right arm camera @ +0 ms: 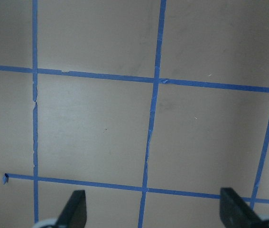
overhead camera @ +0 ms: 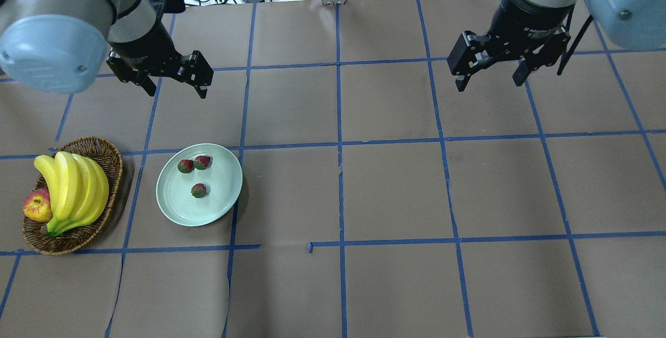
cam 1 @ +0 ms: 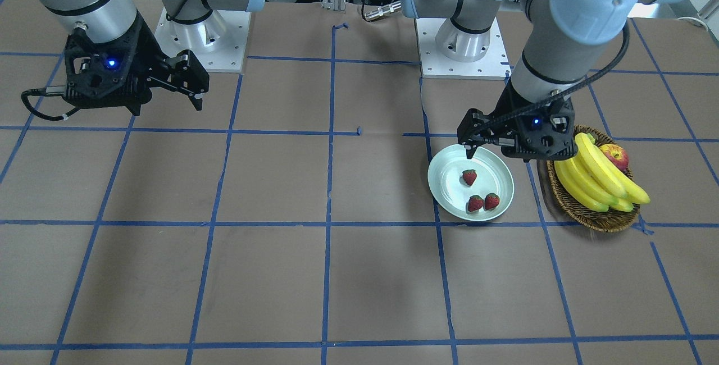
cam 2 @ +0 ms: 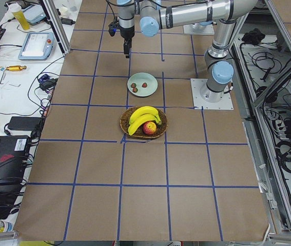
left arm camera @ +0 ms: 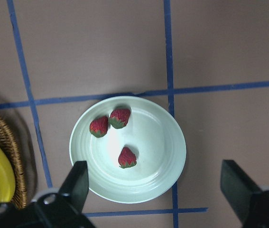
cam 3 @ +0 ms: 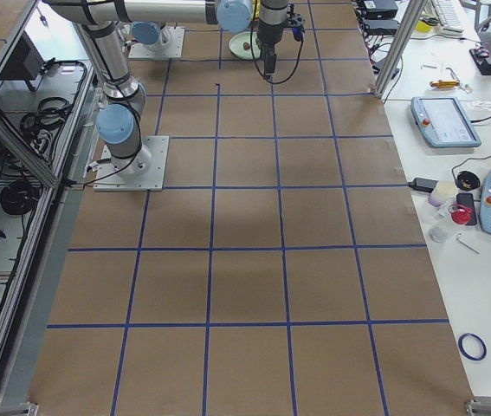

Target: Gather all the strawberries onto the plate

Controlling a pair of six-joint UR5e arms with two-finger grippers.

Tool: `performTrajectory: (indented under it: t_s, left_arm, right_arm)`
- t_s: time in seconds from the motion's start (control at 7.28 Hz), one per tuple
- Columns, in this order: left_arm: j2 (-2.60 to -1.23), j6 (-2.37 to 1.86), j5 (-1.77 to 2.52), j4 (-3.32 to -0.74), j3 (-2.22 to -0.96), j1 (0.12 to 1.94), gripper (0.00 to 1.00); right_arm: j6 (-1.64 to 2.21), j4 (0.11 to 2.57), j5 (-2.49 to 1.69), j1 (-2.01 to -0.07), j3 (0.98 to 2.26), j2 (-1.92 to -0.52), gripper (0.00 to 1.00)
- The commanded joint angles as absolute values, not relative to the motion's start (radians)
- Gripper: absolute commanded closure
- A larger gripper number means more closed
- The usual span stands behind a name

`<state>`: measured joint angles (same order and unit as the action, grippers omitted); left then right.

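Observation:
Three strawberries lie in the plate [overhead camera: 221,192]: two side by side [overhead camera: 185,166] [overhead camera: 202,161] and one apart [overhead camera: 198,190]. They also show in the left wrist view [left arm camera: 99,127] [left arm camera: 120,117] [left arm camera: 127,157] on the plate [left arm camera: 158,142], and in the front view [cam 1: 469,176] on the plate [cam 1: 446,185]. My left gripper [overhead camera: 177,90] is open and empty, raised above the table just beyond the plate. My right gripper [overhead camera: 490,83] is open and empty, high over bare table on the far right.
A brown wicker basket [overhead camera: 113,157] with a bunch of bananas [overhead camera: 73,187] and a red-yellow apple [overhead camera: 36,207] stands left of the plate. Blue tape lines grid the brown table cover. The arm bases stand at the robot's side of the table.

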<state>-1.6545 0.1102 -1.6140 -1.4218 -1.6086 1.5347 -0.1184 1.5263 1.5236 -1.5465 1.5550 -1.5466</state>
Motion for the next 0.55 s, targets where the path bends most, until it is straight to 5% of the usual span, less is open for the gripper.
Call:
performTrajectory:
  t_s: [0.0, 0.41]
  left_arm:
    - [-1.586, 0.097, -1.618, -1.451, -1.594, 1.578, 0.00]
    - [-1.594, -0.086, -1.600, -1.260, -1.675, 1.654, 0.00]
  right_arm:
    - [-0.120, 1.526, 1.531, -1.546, 1.552, -1.546, 0.00]
    - [-0.132, 1.549, 1.552, -1.545, 1.540, -1.542, 0.00]
